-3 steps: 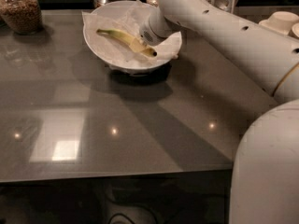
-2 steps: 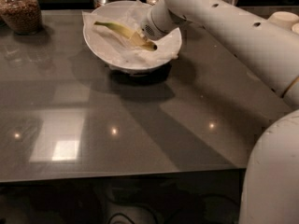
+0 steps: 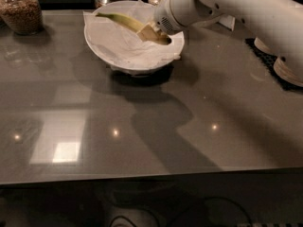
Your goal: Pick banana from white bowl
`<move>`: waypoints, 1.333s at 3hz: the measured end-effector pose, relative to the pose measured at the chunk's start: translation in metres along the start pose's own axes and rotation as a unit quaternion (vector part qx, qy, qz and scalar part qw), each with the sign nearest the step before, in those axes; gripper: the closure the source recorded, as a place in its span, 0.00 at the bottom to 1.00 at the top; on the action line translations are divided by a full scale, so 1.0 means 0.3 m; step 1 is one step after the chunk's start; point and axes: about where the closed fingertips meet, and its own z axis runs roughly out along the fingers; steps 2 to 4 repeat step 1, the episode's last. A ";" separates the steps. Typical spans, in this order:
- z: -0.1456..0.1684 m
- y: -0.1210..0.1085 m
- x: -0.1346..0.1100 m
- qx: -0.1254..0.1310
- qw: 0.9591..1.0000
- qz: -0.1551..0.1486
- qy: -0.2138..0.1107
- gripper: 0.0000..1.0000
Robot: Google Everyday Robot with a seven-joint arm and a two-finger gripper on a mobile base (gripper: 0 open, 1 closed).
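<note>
Jaws pinch one end of the banana (image 3: 124,21). The gripper (image 3: 152,32) sits above the one white bowl (image 3: 118,51), toward 3 o'clock. The single banana slants to 10 o'clock, tip over the rim. Three jars (image 3: 19,9) line the table's (image 3: 142,141) far edge, and tabletop spreads toward 6 o'clock.

Single view, high, at near table (image 3: 142,126) edge, angled down toward the far edge, fairly close. Arm (image 3: 246,13) enters from upper right; gripper (image 3: 150,32), clamped on banana (image 3: 123,20), sits upper centre over white bowl (image 3: 97,48).
</note>
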 end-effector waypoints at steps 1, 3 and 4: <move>-0.212 0.059 0.010 -0.011 0.999 -0.047 -0.004 1.00; -0.212 0.059 0.010 -0.011 0.999 -0.047 -0.004 1.00; -0.212 0.059 0.010 -0.011 0.999 -0.047 -0.004 1.00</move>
